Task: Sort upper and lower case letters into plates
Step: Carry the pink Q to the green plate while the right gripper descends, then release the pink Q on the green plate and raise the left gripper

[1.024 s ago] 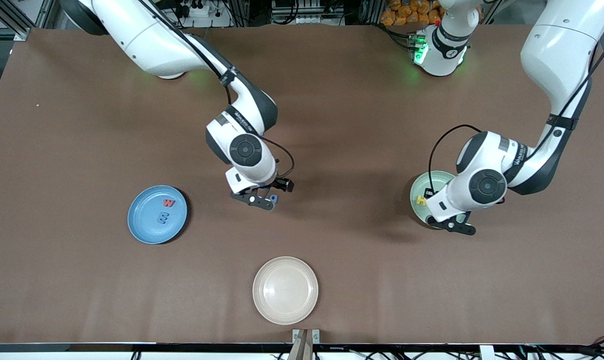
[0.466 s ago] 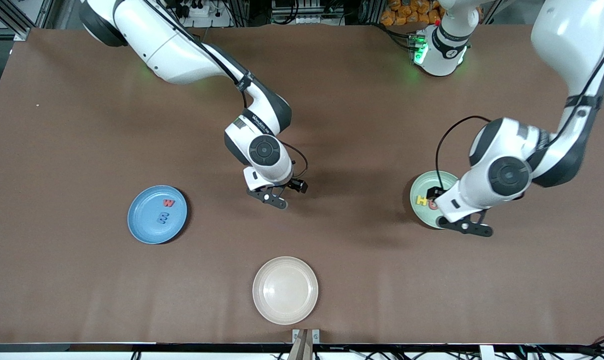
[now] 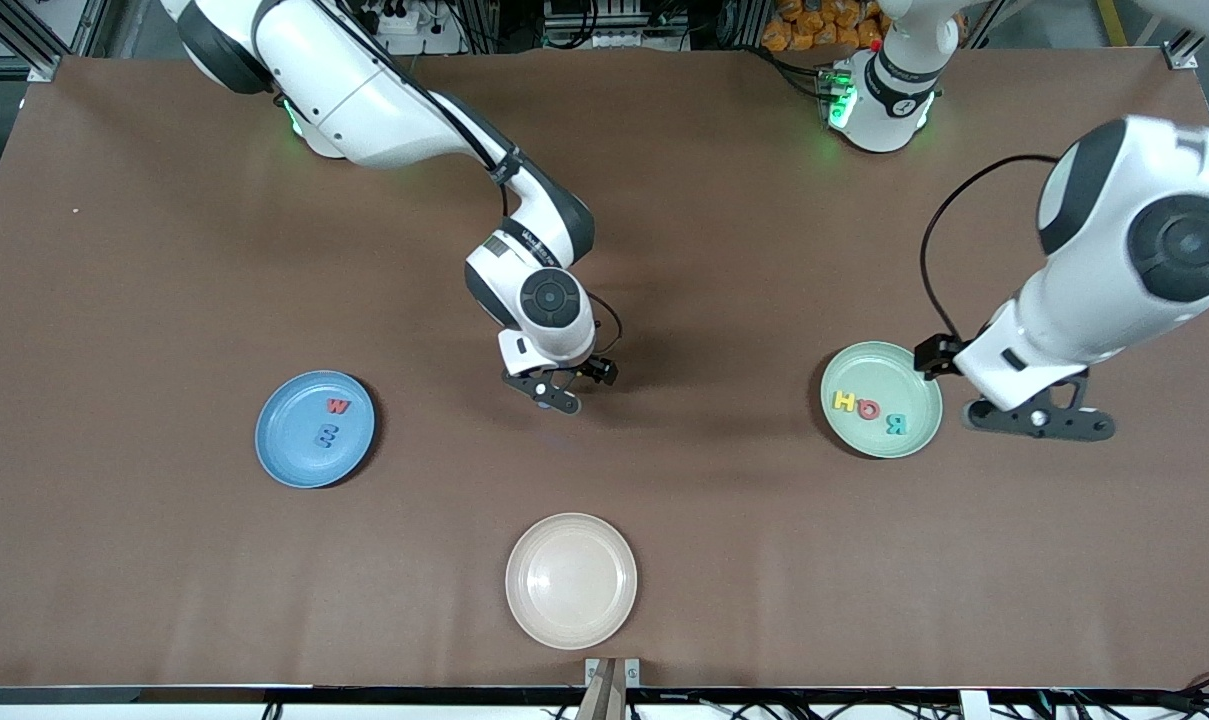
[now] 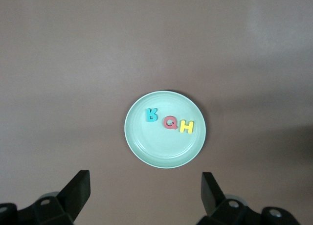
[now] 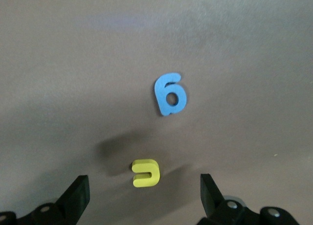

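The mint green plate (image 3: 881,400) lies toward the left arm's end of the surface (image 3: 724,560) and carries three letters in a row: a yellow H (image 3: 844,401), a red Q (image 3: 868,408) and a teal R (image 3: 895,423). In the left wrist view the same three letters sit close together on the plate, apart from each other, near its middle.

The blue plate (image 3: 314,429) lies toward the right arm's end of the surface and holds a red W (image 3: 337,406) and a blue E (image 3: 327,436), the E nearer to the front camera.

Two more letters lie flat on the bare surface under the right arm's wrist: a blue letter with a closed loop (image 5: 170,94) and a small yellow letter (image 5: 145,173). They are apart from each other and nothing touches them.

The left gripper (image 3: 1039,420) has its jaws spread wide and empty. It is in the air over the bare surface just beside the mint green plate, with the arm bent and raised high.

The right gripper (image 3: 549,392) also has its jaws wide apart, holding nothing. It points down over the middle of the surface, above the two loose letters.

A cream-beige plate (image 3: 571,580) lies nearest to the front camera, well apart from the other plates.
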Controlling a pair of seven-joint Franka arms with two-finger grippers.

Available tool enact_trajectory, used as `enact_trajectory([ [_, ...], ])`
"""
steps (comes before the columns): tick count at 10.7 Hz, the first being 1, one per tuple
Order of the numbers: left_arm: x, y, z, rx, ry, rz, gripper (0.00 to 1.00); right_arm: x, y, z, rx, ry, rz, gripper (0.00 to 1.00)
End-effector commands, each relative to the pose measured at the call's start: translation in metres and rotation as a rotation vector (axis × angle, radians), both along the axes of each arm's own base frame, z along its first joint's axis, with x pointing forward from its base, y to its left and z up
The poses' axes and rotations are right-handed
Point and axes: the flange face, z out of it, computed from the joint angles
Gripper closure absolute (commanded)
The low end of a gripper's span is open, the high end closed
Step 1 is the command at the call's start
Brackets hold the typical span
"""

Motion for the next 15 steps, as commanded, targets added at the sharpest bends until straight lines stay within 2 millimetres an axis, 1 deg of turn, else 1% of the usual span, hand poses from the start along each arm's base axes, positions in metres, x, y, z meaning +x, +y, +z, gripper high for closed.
enact_trajectory([
  [1,-0.014,0.008,0.027,-0.035,0.005,0.004,0.00,0.004,0.004,-0.001,-0.004,-0.013,-0.024,0.00],
  [2,-0.016,0.012,0.033,-0.056,0.009,0.011,0.00,0.004,0.005,0.000,-0.002,-0.015,-0.027,0.00],
  [3,-0.022,0.010,0.053,-0.063,-0.015,-0.013,0.00,0.004,0.005,0.000,-0.003,-0.016,-0.049,0.00],
  [4,-0.028,0.003,0.062,-0.054,-0.025,-0.023,0.00,0.007,0.004,0.000,0.006,-0.031,-0.067,0.00],
  [5,-0.031,0.008,0.065,-0.062,-0.011,0.000,0.00,0.008,0.004,-0.002,0.014,-0.043,-0.081,0.00],
  [6,-0.032,0.010,0.065,-0.092,0.005,0.023,0.00,0.004,0.007,-0.003,0.012,-0.042,-0.080,0.00],
  [7,-0.035,0.016,0.074,-0.107,-0.006,0.045,0.00,0.003,0.008,-0.004,0.011,-0.043,-0.078,0.00],
  [8,-0.040,0.015,0.077,-0.102,0.007,0.049,0.00,0.004,0.007,-0.007,0.002,-0.047,-0.071,0.00],
  [9,-0.045,0.009,0.079,-0.096,0.021,0.043,0.00,0.004,0.005,-0.010,-0.012,-0.056,-0.064,0.00],
  [10,-0.051,0.005,0.087,-0.095,0.016,0.040,0.00,0.004,0.004,-0.012,-0.023,-0.064,-0.060,0.00],
  [11,-0.054,-0.005,0.087,-0.118,0.022,0.029,0.00,0.002,0.003,-0.015,-0.030,-0.063,-0.056,0.00],
  [12,-0.056,-0.012,0.088,-0.125,0.023,0.021,0.00,0.001,0.002,-0.016,-0.028,-0.063,-0.055,0.00],
  [13,-0.057,-0.016,0.088,-0.122,0.023,0.015,0.00,0.000,0.001,-0.019,-0.017,-0.071,-0.055,0.00],
  [14,-0.059,-0.016,0.093,-0.122,0.013,0.014,0.00,-0.002,-0.003,-0.023,-0.016,-0.069,-0.055,0.00],
  [15,-0.060,-0.012,0.093,-0.118,0.026,0.021,0.00,-0.003,-0.002,-0.023,-0.017,-0.070,-0.054,0.00],
])
